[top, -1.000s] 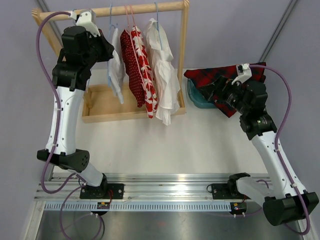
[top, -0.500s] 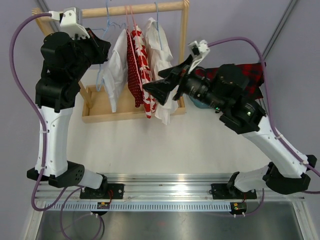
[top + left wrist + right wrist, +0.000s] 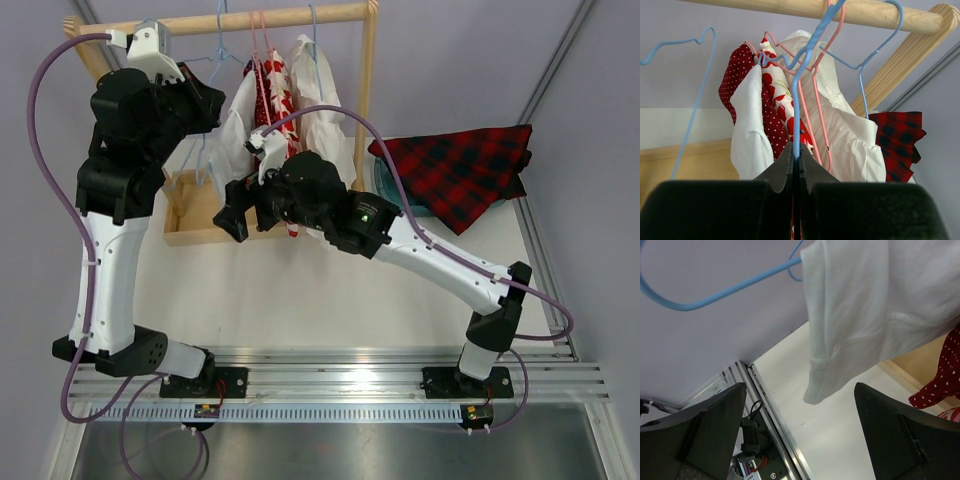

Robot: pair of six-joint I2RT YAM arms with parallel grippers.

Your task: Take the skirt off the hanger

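Since a second ago the right arm (image 3: 430, 255) has swung off the plaid cloth (image 3: 465, 165) at the right and reached across the worktop (image 3: 300, 300) to the front of the wooden rack (image 3: 285, 16). Meanwhile the left pincer (image 3: 796, 159) has lifted and drawn its catch out to the left. That left pincer is clenched on the thin wire of the blue hanger (image 3: 802, 85), its fingers pressed together with the wire between them. The white skirt (image 3: 236, 120) hangs from this hanger at the left end of the row, skewed away from the other clothes. The right pincer (image 3: 800, 390) sits just below the skirt, spread wide and grasping nothing; in the wrist view the hem shows between its two fingers, touching neither. Close beside the skirt hang a red dotted garment (image 3: 266, 90) and a white blouse (image 3: 322, 85), and the right arm crosses in front of their lower halves. The plaid cloth lies well apart, draped over a teal tub (image 3: 425, 208).
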